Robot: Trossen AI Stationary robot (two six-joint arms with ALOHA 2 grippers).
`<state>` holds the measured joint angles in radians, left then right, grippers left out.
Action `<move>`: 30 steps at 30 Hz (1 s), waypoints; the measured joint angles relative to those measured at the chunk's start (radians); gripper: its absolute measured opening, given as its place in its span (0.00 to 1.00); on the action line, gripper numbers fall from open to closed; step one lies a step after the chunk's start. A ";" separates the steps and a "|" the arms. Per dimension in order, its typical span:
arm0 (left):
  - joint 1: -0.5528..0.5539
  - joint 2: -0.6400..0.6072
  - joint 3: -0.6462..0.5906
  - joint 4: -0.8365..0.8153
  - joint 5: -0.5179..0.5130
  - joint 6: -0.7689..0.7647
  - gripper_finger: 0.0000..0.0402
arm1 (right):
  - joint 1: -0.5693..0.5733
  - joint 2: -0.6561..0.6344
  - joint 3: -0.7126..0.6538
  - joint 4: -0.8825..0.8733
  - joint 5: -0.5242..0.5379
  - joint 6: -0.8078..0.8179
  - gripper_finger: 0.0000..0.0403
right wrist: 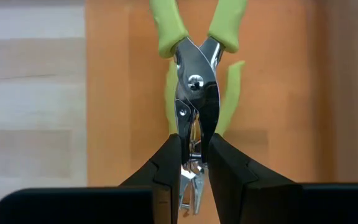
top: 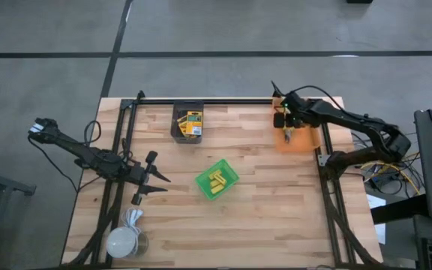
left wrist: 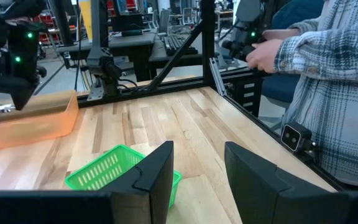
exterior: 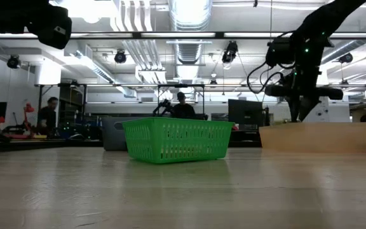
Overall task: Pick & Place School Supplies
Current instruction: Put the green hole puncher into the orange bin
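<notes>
Above the orange bin [top: 300, 138] at the desk's [top: 261, 217] far right corner, the right claw [right wrist: 194, 163] is clenched on the pliers [right wrist: 196, 106], its two dark fingers [right wrist: 166, 168] pinching the shiny metal jaws on both sides. In the right wrist view the pliers' long axis runs away from the camera, the metal nose toward the claw and the two yellow-green handles spread apart at the far end, over the bin's smooth orange floor; a second pair of yellow-green handles lies on that floor beneath. In the low view the claw hangs just above the bin's rim. The left claw [top: 153, 177] waits over the desk's left side, its fingers parted and grasping nothing. Near the middle of the desk sits the green bin [top: 217, 178], a lattice-walled plastic basket turned at an angle, with small yellow blocks [top: 216, 181] lying inside. At the far edge, left of centre, the grey bin [top: 187, 122] holds crayon boxes [top: 192, 123], yellow with dark print. A white round object [top: 124, 241] rests at the near left corner. The desk is pale striped wood planks framed by black rails, and broad bare wood lies open between the bins and along the near edge. Beyond the right rail, a person in a plaid sleeve [left wrist: 328, 81] stands in the left wrist view.
</notes>
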<state>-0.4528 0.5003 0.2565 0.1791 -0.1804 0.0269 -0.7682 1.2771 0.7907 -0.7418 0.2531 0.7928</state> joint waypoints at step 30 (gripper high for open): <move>0.000 0.000 0.000 0.000 0.000 0.000 0.37 | -0.003 0.176 -0.011 0.050 -0.071 0.020 0.29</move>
<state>-0.4526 0.5003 0.2565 0.1794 -0.1805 0.0266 -0.7708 1.4532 0.7797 -0.6915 0.1825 0.8127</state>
